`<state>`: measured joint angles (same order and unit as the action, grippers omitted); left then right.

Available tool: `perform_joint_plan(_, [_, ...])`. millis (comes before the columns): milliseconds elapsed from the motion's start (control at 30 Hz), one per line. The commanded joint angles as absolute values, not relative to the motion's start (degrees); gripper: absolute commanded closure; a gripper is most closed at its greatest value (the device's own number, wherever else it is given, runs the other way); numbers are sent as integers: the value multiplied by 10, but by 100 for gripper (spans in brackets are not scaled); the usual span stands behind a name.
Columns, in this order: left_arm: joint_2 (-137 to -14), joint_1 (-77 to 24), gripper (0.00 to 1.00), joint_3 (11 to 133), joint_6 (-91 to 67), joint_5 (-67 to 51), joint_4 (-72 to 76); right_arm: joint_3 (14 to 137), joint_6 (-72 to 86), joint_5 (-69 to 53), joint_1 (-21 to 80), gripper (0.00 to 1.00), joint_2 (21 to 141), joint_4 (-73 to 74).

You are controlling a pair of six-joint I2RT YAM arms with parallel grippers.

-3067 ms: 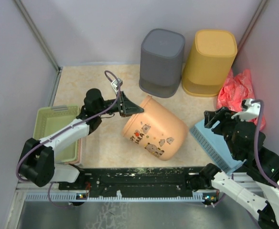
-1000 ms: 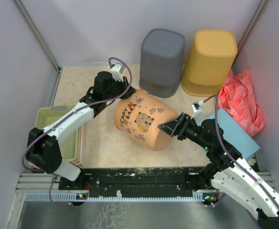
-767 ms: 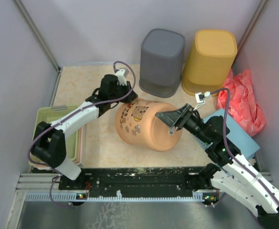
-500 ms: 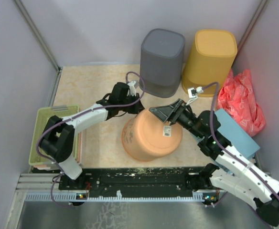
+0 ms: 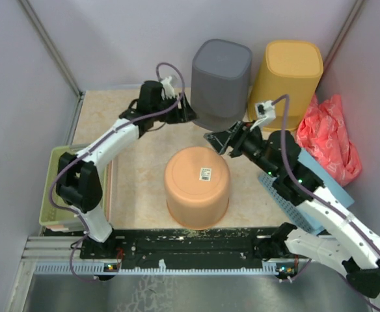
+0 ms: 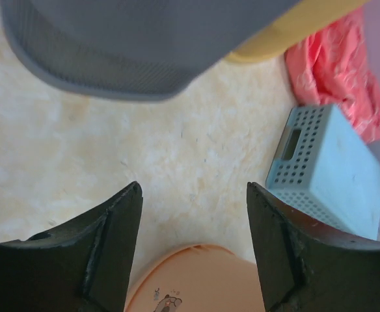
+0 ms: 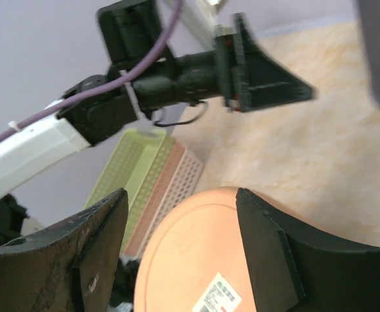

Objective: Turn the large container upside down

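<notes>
The large container (image 5: 198, 185) is an orange tub with cartoon prints. It stands upside down mid-table, its flat base with a white sticker facing up. My left gripper (image 5: 186, 112) hangs open beyond it, close to the grey bin, holding nothing. In the left wrist view the left gripper (image 6: 193, 190) frames bare table, with the tub's edge (image 6: 196, 279) low between the fingers. My right gripper (image 5: 217, 143) hovers open just past the tub's far right rim, apart from it. In the right wrist view the right gripper (image 7: 180, 195) looks down on the tub's base (image 7: 196, 260).
An upturned grey bin (image 5: 220, 84) and a yellow bin (image 5: 285, 84) stand at the back. A red bag (image 5: 326, 127) lies at the right wall, with a blue basket (image 5: 294, 201) under the right arm. Stacked green and pink baskets (image 5: 63, 175) sit at the left.
The tub has gone from lying on its side to standing base-up. My left gripper has opened, let go and drawn back towards the grey bin. The right gripper has moved off the tub.
</notes>
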<state>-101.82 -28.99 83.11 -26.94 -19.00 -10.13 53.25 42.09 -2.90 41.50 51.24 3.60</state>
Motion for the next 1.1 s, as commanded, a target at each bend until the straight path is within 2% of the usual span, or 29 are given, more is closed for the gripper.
perform_joint_plan(0, [-941,-266,28,904,-222,-189,-163,593,271,110,418,31,424,248])
perform_joint_plan(100, [-870,-265,23,894,-196,-189,-182,552,258,137,418,30,351,353])
perform_joint_plan(267, [-734,-265,13,808,-153,-203,-241,490,377,57,418,29,252,493])
perform_joint_plan(367, [-648,-265,7,729,-159,-217,-271,436,453,7,418,28,205,513])
perform_joint_plan(500, [-553,-265,3,707,-187,-174,-340,346,508,-66,418,26,176,491])
perform_joint_plan(633, [-523,-265,0,745,-208,-22,-457,247,566,-152,420,21,186,317])
perform_joint_plan(767, [-553,-265,0,821,-267,106,-606,174,601,-132,428,15,249,6])
perform_joint_plan(900, [-521,-265,0,826,-299,72,-576,202,601,-52,430,14,488,-280])
perform_joint_plan(1067, [-495,-265,1,826,-307,63,-558,376,607,-33,429,14,761,-413])
